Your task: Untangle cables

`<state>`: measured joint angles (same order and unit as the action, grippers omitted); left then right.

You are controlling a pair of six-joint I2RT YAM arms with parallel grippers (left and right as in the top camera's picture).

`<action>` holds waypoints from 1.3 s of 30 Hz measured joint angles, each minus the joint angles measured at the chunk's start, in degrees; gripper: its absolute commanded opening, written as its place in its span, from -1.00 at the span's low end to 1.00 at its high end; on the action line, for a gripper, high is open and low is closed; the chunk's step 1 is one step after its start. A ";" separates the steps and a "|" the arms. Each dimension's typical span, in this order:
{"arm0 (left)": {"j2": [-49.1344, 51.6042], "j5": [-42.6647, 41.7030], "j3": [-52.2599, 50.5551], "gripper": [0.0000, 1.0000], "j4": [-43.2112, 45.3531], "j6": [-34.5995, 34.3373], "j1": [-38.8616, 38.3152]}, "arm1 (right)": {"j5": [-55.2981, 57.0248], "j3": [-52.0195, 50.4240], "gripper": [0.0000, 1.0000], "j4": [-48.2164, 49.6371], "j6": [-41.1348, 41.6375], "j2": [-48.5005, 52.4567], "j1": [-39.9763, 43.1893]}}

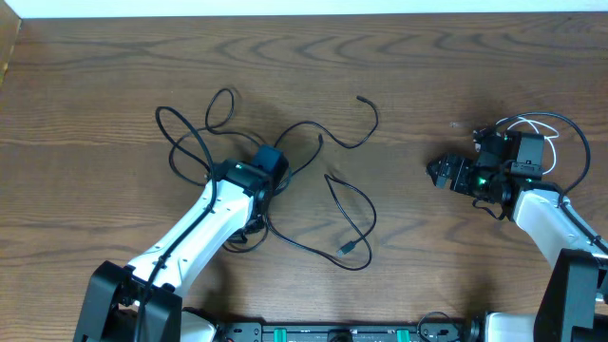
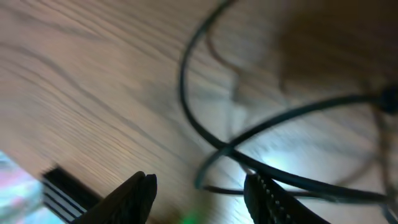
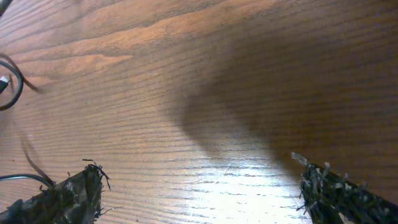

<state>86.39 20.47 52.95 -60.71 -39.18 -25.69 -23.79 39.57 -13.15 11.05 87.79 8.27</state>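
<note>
Thin black cables [image 1: 193,144] lie in loops on the left half of the wooden table. One strand runs to a small plug [image 1: 348,247] and another ends at the back [image 1: 362,98]. My left gripper [image 1: 274,171] hovers low over the tangle. In the blurred left wrist view its fingers [image 2: 202,198] are open, with crossing black cables [image 2: 249,163] on the table between them, near the right finger. My right gripper [image 1: 440,174] is open and empty over bare wood [image 3: 199,193]. A thin white cable [image 1: 534,122] loops by the right wrist.
A bit of black cable [image 3: 9,84] shows at the left edge of the right wrist view. Thicker black cords run at the front edge near the arm bases [image 1: 432,326]. The table's far edge meets a white wall [image 1: 304,11].
</note>
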 measured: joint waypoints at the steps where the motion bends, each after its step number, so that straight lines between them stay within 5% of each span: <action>1: 0.00 1.86 0.00 0.02 0.00 0.00 0.00 | 0.00 0.00 0.98 0.00 0.00 0.00 0.00; 17: 0.11 13.70 4.22 0.14 1.95 0.00 1.99 | 0.00 0.00 0.99 0.00 0.00 0.00 0.00; 29: 0.09 -10.40 11.17 0.14 12.00 5.46 1.97 | 0.00 0.00 0.99 0.00 0.00 0.00 0.00; 39: 1.88 -19.32 6.19 0.15 13.35 9.38 1.97 | 0.00 0.00 0.99 0.00 0.00 0.00 0.00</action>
<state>88.27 1.15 59.13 -47.35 -29.80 -23.73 -23.79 39.57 -13.15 11.05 87.79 8.27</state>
